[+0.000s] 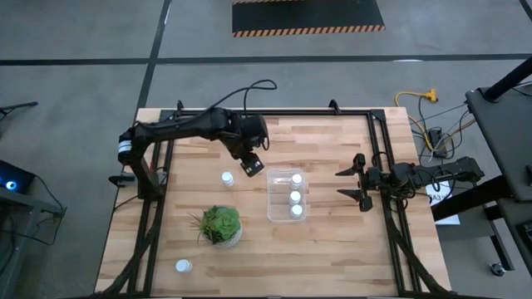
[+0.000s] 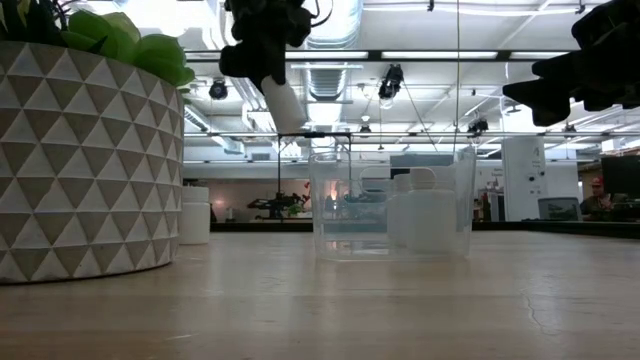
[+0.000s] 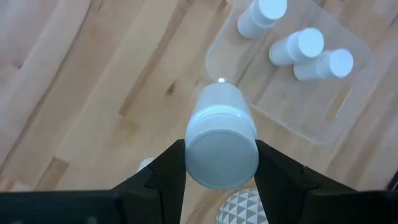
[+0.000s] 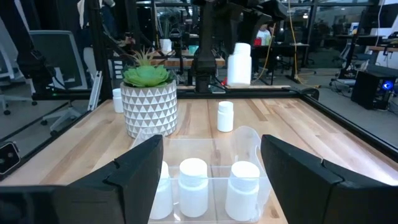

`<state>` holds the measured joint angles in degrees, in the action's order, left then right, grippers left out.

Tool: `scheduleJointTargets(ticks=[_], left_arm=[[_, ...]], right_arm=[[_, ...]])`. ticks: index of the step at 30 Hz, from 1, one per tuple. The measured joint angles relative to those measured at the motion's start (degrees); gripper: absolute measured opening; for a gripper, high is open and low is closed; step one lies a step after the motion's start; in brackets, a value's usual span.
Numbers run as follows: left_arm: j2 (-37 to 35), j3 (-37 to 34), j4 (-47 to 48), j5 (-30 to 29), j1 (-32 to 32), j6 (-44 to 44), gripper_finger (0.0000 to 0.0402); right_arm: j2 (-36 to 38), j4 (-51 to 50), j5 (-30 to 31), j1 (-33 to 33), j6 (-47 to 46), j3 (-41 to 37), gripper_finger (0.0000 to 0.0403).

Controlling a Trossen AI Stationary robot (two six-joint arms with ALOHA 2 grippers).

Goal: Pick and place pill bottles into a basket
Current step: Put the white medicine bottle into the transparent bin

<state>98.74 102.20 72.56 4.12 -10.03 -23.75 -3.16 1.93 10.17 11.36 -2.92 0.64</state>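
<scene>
My left gripper (image 1: 252,165) is shut on a white pill bottle (image 3: 221,134) in the air just beyond the far left corner of the clear basket (image 1: 288,196). Three white bottles (image 1: 295,197) stand upright in the basket. One bottle (image 1: 227,178) stands on the table left of the basket, and another (image 1: 183,266) stands near the front left edge. My right gripper (image 1: 350,185) is open and empty, right of the basket, with its fingers pointing toward it. My left gripper pinches the bottle between its two fingers (image 3: 171,163) at the end nearest the wrist (image 3: 194,155). The fingers come from above, pointing down. The bottle hangs below them, slightly tilted (image 2: 283,104), clear of the table and higher than the basket's rim.
A green plant in a white patterned pot (image 1: 220,225) stands on the front left part of the table. A black frame rail (image 1: 382,158) runs along the table's right side, with cables on the floor beyond it. Bare wood lies in front of the basket.
</scene>
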Motion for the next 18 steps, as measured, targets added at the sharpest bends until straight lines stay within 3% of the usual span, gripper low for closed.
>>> scheduleJointTargets(ticks=[18], left_arm=[[-0.1, 0.4, 1.9, -2.1, 3.8, -2.6, 0.0145]], right_arm=[[0.0, 0.0, 0.0, 0.0, 0.0, 0.0, 0.026]])
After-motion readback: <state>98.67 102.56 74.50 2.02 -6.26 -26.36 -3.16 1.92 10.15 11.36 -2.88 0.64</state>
